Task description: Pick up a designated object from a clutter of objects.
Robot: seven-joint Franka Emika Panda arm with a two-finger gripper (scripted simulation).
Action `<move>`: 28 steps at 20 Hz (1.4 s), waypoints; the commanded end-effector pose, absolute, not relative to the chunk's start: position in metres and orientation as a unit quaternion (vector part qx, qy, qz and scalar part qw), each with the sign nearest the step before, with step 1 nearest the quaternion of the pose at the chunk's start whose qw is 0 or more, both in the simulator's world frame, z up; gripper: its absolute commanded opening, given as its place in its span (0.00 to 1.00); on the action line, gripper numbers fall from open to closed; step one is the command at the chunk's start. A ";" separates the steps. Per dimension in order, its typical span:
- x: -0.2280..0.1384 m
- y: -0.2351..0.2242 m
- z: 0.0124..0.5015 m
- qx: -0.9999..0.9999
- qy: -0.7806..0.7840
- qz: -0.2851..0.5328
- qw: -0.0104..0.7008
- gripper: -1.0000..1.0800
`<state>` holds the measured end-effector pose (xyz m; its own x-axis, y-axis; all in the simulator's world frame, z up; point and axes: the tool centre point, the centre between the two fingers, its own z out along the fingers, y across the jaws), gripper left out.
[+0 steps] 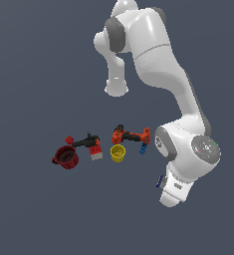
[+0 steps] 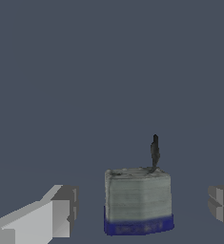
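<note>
The designated object is a small pale-grey piece with a blue band at one end and a thin dark stick poking out. In the wrist view it sits between my two fingers, one finger on one side and the other finger on the other, with gaps on both sides. My gripper is open around it. In the exterior view the object shows as a blue-and-pale sliver beside my lowered hand, apart from the clutter.
The clutter lies toward the exterior view's left: dark red pot, black-and-red tool, red-and-white block, yellow cup, orange-and-black drill and a small all-blue piece.
</note>
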<state>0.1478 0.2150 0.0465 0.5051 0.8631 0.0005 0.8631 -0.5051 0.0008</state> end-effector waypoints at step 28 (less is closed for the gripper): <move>0.144 0.215 0.019 0.867 0.499 0.000 0.000 0.00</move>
<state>0.1446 0.2152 0.0161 0.5028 0.8644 -0.0014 0.8644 -0.5028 -0.0012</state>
